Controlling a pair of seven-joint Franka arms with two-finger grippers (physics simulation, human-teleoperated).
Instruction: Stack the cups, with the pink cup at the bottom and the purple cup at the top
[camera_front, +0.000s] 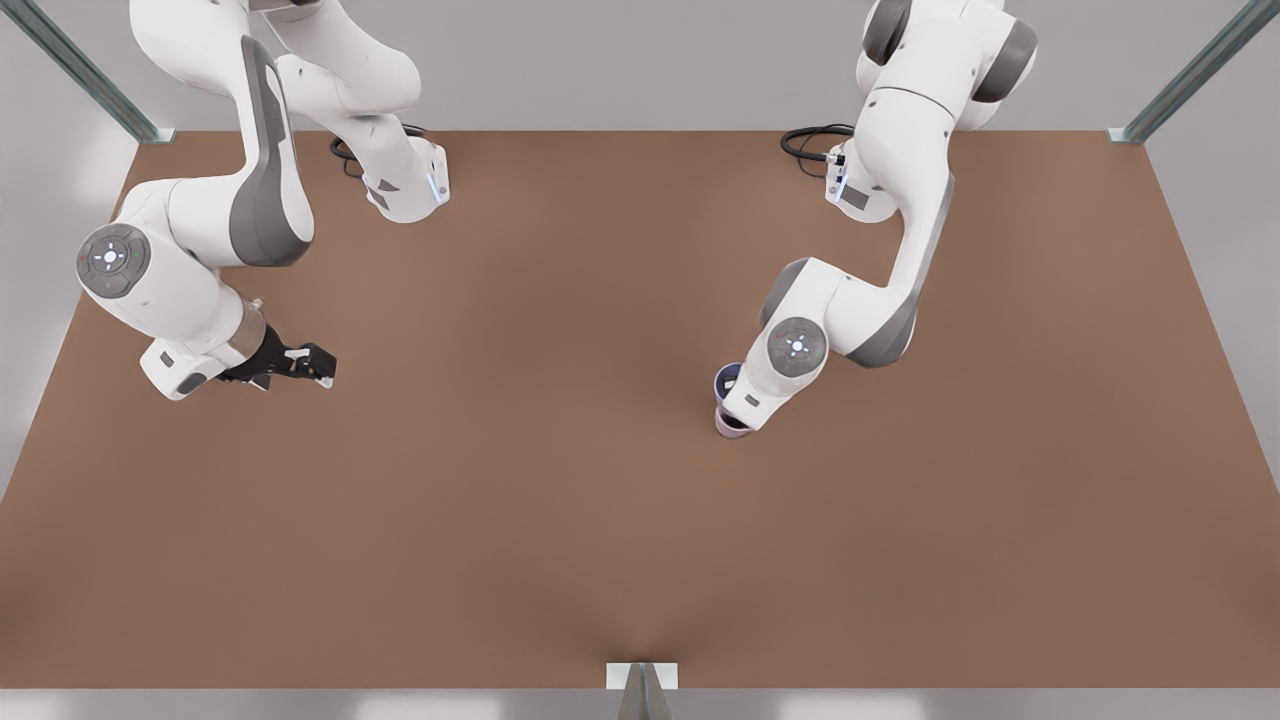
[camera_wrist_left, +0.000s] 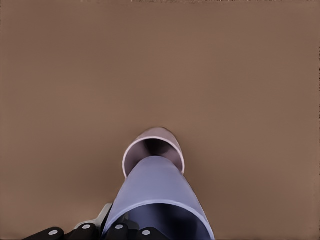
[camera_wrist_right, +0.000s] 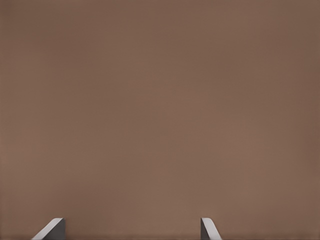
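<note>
Fingertips of my right pincer (camera_wrist_right: 131, 229) stand wide apart, holding nothing, waiting near the bench's (camera_front: 560, 520) left edge in the front view. My left pincer (camera_wrist_left: 107, 231) grips the purple cup (camera_wrist_left: 155, 192), its base above the pink cup (camera_wrist_left: 154, 145), right of centre.

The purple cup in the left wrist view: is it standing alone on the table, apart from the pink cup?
No. The purple cup has its lower end above the mouth of the pink cup.

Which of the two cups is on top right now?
The bluish lavender tapered cup, held above the dusty pink-mauve cup, at the left gripper.
</note>
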